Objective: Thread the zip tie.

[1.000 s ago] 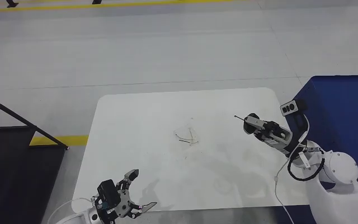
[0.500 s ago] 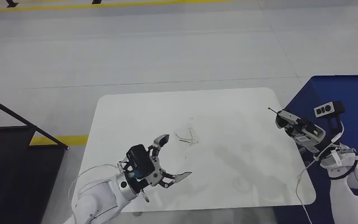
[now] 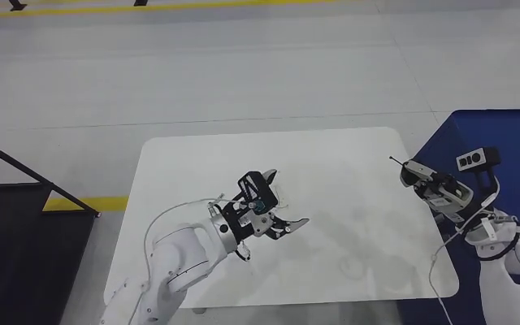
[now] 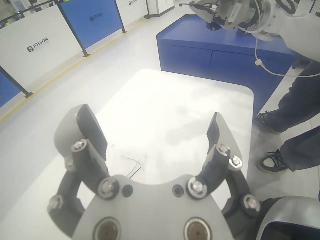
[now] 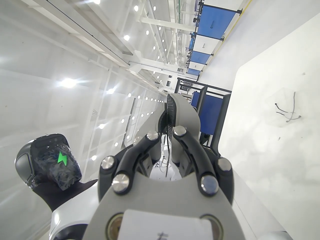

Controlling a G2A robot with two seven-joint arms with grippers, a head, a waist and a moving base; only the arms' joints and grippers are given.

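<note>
Zip tie (image 3: pixel 396 161), a thin dark strand, is pinched between the pressed-together fingers of the right gripper (image 3: pixel 405 168), with its free end projecting past the fingertips. The gripper is held aloft near the right edge of the table (image 3: pixel 349 154), beside a blue cabinet (image 3: pixel 479 134). The left wrist view shows the same gripper (image 4: pixel 200 7) and strand (image 4: pixel 186 4) from the side. Loose ties (image 5: pixel 287 112), thin crossed strands, lie on the middle of the table, well apart from the right gripper (image 5: pixel 170 101). The left gripper (image 3: pixel 286 197) hovers above them, spread wide and holding nothing. In its own wrist view (image 4: pixel 150 113) the loose ties (image 4: pixel 132 162) show on the tabletop between the two fingers (image 4: pixel 91 126).
</note>
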